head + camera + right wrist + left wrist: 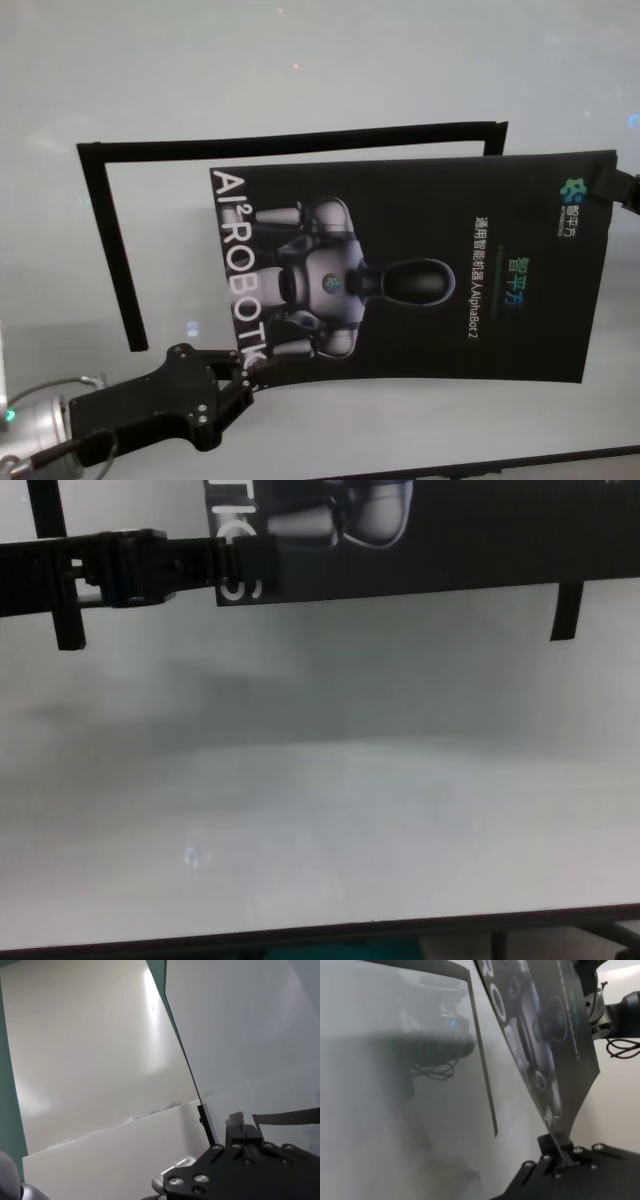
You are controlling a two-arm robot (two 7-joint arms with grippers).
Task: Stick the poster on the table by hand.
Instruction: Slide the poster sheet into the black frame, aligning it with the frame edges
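The poster spans sideways between both hands: left hand pinches its near-left corner, right hand grips the far-right corner, above the table

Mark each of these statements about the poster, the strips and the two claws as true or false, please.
1. The left claw pinches the poster at its near left corner. True.
2. The poster lies flat on the table. False: the left wrist view shows it lifted clear of the surface.
3. The right claw grips the poster's far right corner. True.
4. The black strips form a closed frame. False: only the far and left sides show.
5. The poster is blank. False: it shows a robot and white letters.
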